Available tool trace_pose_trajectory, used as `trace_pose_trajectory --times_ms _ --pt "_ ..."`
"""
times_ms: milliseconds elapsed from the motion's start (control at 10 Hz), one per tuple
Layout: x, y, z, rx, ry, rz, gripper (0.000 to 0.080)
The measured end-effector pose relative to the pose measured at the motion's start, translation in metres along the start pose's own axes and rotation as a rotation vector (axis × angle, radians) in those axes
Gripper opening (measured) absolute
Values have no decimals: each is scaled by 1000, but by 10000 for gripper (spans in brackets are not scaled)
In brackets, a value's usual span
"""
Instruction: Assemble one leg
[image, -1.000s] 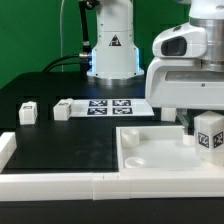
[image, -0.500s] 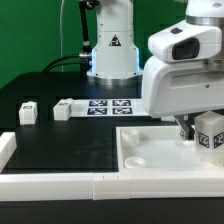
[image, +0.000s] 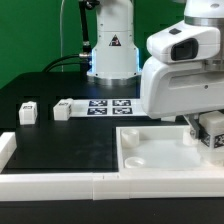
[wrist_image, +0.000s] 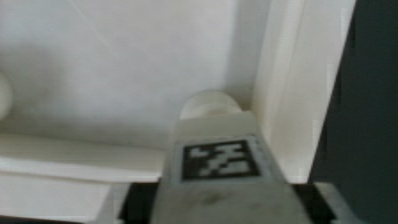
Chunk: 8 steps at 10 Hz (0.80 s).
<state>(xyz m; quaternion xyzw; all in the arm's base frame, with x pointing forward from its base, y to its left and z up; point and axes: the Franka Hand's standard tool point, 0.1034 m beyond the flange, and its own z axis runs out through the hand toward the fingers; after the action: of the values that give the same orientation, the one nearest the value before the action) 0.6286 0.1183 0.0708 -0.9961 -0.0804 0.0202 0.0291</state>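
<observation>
Now: white leg (image: 213, 138), square black-white tag on side, pinched by gripper (image: 207, 132) low over panel (image: 150, 150), exterior view's right edge. Spare legs (image: 27, 113), marker board (image: 112, 106) well apart.

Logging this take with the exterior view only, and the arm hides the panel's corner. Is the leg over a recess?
Observer: Yes. In the wrist view the leg has its tip at a round recess in the panel, right beside the raised rim.
Reviewer: Is the grip square?
Observer: The gripper is shut on the leg. Dark fingers sit on both sides, and the marker faces the wrist camera.
</observation>
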Motion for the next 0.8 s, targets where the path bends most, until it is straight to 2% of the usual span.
trace_pose_trajectory --times_ms 800 --pt "1 -2 2 -14 24 1095 289"
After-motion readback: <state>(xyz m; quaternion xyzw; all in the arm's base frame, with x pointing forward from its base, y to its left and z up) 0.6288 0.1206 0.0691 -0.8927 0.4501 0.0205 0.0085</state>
